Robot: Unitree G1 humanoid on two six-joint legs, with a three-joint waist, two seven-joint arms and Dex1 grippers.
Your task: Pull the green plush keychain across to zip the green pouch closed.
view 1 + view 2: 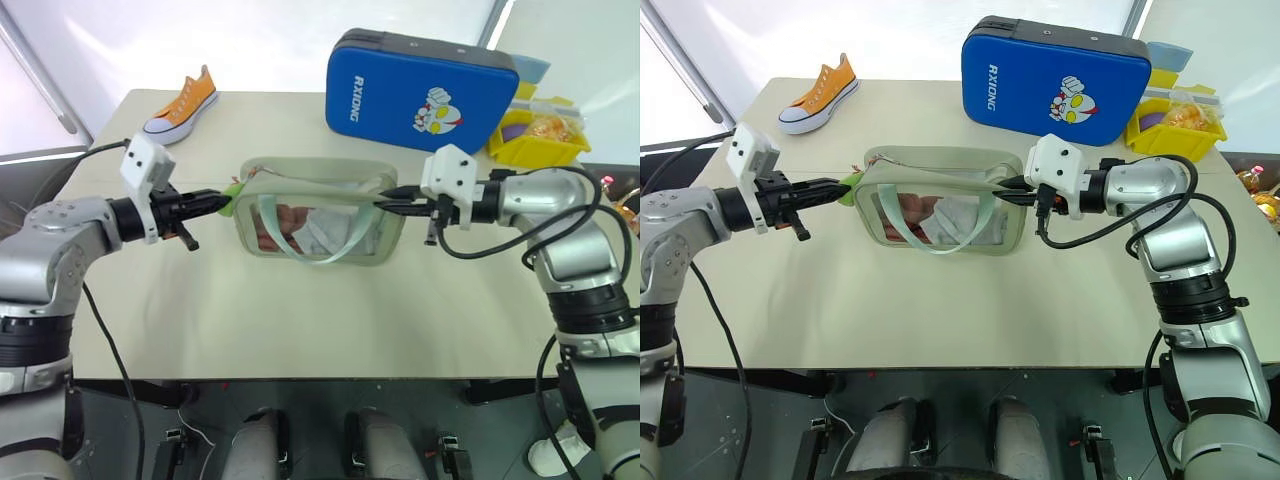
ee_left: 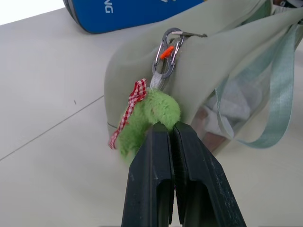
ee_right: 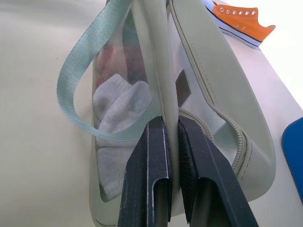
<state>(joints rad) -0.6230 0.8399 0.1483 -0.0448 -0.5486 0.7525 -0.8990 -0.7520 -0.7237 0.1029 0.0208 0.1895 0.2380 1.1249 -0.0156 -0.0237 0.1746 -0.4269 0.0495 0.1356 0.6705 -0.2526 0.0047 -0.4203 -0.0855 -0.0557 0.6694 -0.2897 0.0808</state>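
The left gripper (image 2: 171, 130) is pinched on the keychain (image 2: 149, 118) at the pouch's (image 1: 320, 215) left end, mid-table; the right gripper (image 3: 171, 125) clamps the pouch's right end. The plush is soft, so a hard pull risks it slipping free, or dragging the pouch from the right grip.

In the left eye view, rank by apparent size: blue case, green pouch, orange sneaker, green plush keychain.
1. blue case, though the green pouch looks close to it
2. green pouch
3. orange sneaker
4. green plush keychain
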